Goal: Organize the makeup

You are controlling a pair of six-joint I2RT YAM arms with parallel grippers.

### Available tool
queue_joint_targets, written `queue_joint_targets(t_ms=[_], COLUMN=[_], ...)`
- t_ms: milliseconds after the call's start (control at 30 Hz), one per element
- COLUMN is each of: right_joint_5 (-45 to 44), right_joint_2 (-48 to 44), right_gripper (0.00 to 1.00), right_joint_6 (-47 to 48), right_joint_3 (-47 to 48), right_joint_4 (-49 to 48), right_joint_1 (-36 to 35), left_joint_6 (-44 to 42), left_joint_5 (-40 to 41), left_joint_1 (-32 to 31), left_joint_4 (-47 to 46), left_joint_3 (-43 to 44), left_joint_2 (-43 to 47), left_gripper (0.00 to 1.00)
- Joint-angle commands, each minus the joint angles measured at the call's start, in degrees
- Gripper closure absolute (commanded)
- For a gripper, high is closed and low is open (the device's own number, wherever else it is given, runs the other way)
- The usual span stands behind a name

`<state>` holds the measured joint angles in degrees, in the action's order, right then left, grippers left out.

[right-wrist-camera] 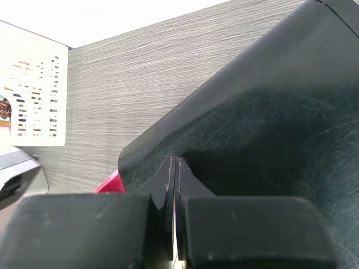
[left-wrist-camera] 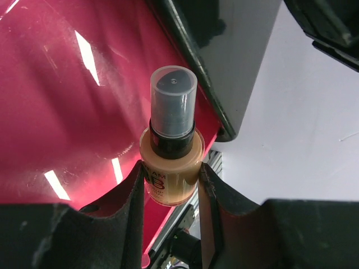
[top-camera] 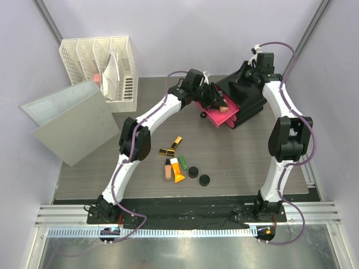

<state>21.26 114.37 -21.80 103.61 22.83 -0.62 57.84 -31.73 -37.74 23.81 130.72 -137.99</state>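
**Left arm holds a foundation bottle over the pink drawer**

Nearest the arm bases, the loose makeup lies in a cluster on the table (top-camera: pixel 252 162). Two black discs (top-camera: pixel 205 180) lie flat at the cluster's near right. Just left of them lies the orange tube (top-camera: pixel 177 171), with its long axis running near to far and its white cap at the far end. The second foundation bottle (top-camera: pixel 168 170) lies parallel on the tube's left, dark cap also pointing away. The green stick (top-camera: pixel 183 162) lies just beside the tube's far right, slanted. A little farther off, two gold-black lipsticks (top-camera: pixel 176 142) lie on their sides, one slanted and one more crosswise.

Farther back, the left gripper (left-wrist-camera: pixel 171 168) is clamped on the foundation bottle (left-wrist-camera: pixel 171 162). Its two fingers (left-wrist-camera: pixel 132 213) press the beige body from either side. The bottle's long axis runs straight out from the gripper, and its clear cap points away from the wrist. The bottle hangs over the glossy pink drawer (left-wrist-camera: pixel 56 112), which is pulled out from the black organizer box (top-camera: pixel 249 98). From above the bottle is small and half hidden, so I cannot tell whether it touches the drawer.

Farthest back, the right gripper (right-wrist-camera: pixel 175 162) has its jaws pressed together, tips at the box's dark top. The white file rack (top-camera: pixel 104 67) stands at the far left.
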Motion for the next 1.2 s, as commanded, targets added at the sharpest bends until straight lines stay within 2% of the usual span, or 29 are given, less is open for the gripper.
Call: queue_joint_targets(t_ms=[0, 33, 100, 133, 233, 333, 767, 933, 1067, 1167], right_joint_5=[-2.6, -2.5, -2.4, -2.4, -2.4, -2.2, -1.9, -2.0, -2.2, -2.1], right_joint_2=[3.1, 3.1, 3.1, 3.1, 3.1, 3.1, 3.1, 3.1, 3.2, 3.2], right_gripper=[0.99, 0.99, 0.99, 0.99, 0.99, 0.99, 0.99, 0.99, 0.99, 0.99], right_joint_6=[1.9, 1.9, 2.0, 1.9, 2.0, 1.9, 1.6, 1.6, 1.6, 1.6], right_joint_3=[-3.6, -3.6, -3.6, -3.6, -3.7, -3.8, -3.3, -3.4, -3.3, -3.2], right_joint_4=[11.4, 11.4, 11.4, 11.4, 11.3, 11.4, 11.4, 11.3, 11.4, 11.4], right_joint_1=[-0.2, -0.1, -0.1, -0.2, -0.1, -0.1, -0.1, -0.1, -0.1, -0.2], left_joint_6=[1.2, 1.3, 2.2, 2.4, 3.9, 4.6, 5.0, 2.2, -4.6, -11.4], left_joint_5=[-2.1, -2.0, -1.9, -2.1, -2.0, -2.0, -1.9, -1.6, 0.3, 4.6], left_joint_1=[-0.2, -0.2, -0.3, -0.2, -0.1, -0.1, 2.4, 3.8, 4.6, 4.6], left_joint_4=[-4.7, -4.7, -5.6, -6.1, -8.5, -9.6, -10.4, -9.1, -1.7, 6.9], left_joint_3=[2.2, 2.2, 2.3, 2.4, 3.0, 4.2, 3.5, -3.1, -8.9, -17.4], left_joint_2=[1.6, 1.5, 1.1, 0.9, 0.4, 0.1, 6.2, 13.5, 20.1, 26.6], left_gripper=[0.94, 0.83, 0.71, 0.61, 0.47, 0.39, 0.39, 0.39, 0.38, 0.38])
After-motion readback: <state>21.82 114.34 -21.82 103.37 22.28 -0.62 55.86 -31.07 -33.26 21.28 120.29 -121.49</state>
